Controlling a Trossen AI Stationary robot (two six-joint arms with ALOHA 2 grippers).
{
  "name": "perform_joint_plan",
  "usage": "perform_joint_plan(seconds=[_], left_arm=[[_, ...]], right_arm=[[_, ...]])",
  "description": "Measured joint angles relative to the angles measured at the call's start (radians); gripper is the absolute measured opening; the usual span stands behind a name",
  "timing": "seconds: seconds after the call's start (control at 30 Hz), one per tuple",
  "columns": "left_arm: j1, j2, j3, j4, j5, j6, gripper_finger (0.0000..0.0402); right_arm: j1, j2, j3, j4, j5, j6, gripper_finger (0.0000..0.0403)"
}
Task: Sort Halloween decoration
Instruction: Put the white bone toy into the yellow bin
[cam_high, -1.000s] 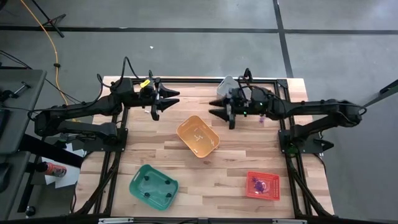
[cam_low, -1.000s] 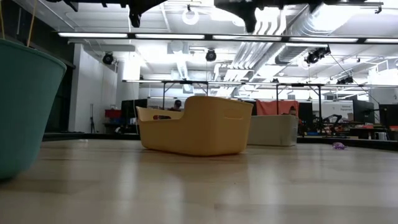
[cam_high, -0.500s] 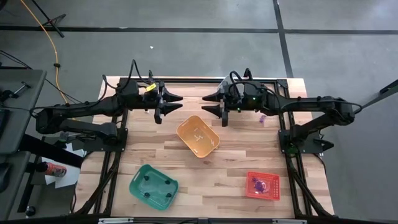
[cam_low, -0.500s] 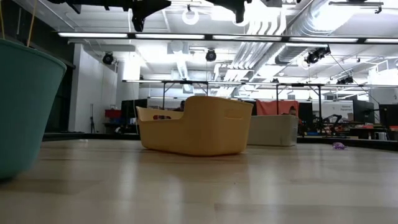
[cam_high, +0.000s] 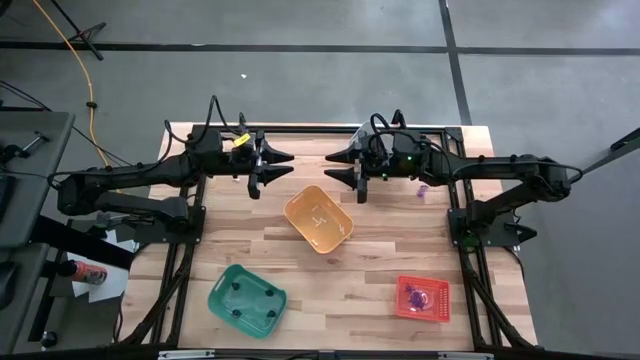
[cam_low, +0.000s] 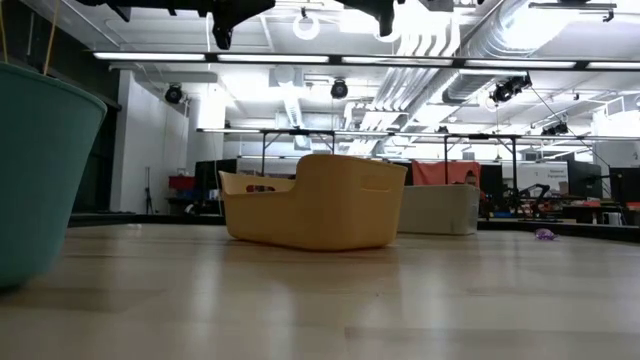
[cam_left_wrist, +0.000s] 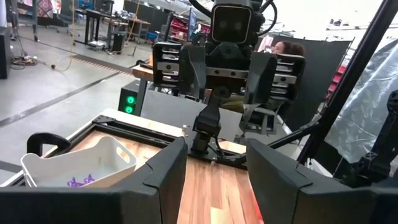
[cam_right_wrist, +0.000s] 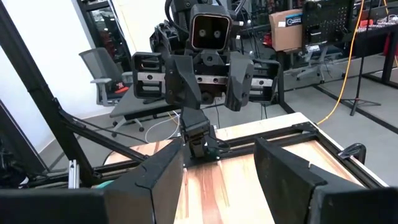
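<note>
We see a big workshop. The floor (cam_high: 320, 90) is grey and smooth, with dark lines (cam_high: 300, 47) across it. An orange cable (cam_high: 78, 60) runs over the floor. The worktop (cam_high: 330, 270) is made of pale wood strips with a black frame (cam_high: 455, 130) round it. Up high, long white lights (cam_low: 150, 56) glow on the ceiling, next to pale pipes (cam_low: 500, 40). Far back we see more tables (cam_low: 300, 135) and a white wall (cam_low: 150, 140). A grey office chair (cam_right_wrist: 102, 78) stands by one side. A cardboard box (cam_right_wrist: 287, 28) sits on a shelf. A black screen (cam_left_wrist: 329, 62) stands behind, and a person (cam_left_wrist: 285, 48) sits near it.
</note>
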Motion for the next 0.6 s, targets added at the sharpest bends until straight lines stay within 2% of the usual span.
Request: perform_joint_plan(seconds=[0.13, 0.23, 0.33, 0.47, 0.6], left_arm=[[0.001, 0.000, 0.000, -0.001, -0.015, 0.020, 0.0156], [0.008, 0.001, 0.005, -0.069, -0.134, 0.019, 0.0156], [0.090, 0.027, 0.085, -0.373, -0.238, -0.022, 0.0156], [0.254, 0.125, 0.244, -0.856, -0.252, -0.024, 0.0156], [0.377, 0.236, 0.287, -1.140, -0.312, -0.023, 0.0156]], right_arm=[[0.000, 0.000, 0.000, 0.000, 0.000, 0.000, 0.0189], [0.000, 0.000, 0.000, -0.004, 0.000, 0.000, 0.0189], [0.000, 0.000, 0.000, -0.020, 0.000, 0.000, 0.0189], [0.000, 0.000, 0.000, -0.048, 0.000, 0.000, 0.0189], [-0.001, 0.000, -0.001, -0.078, 0.003, 0.001, 0.0189]])
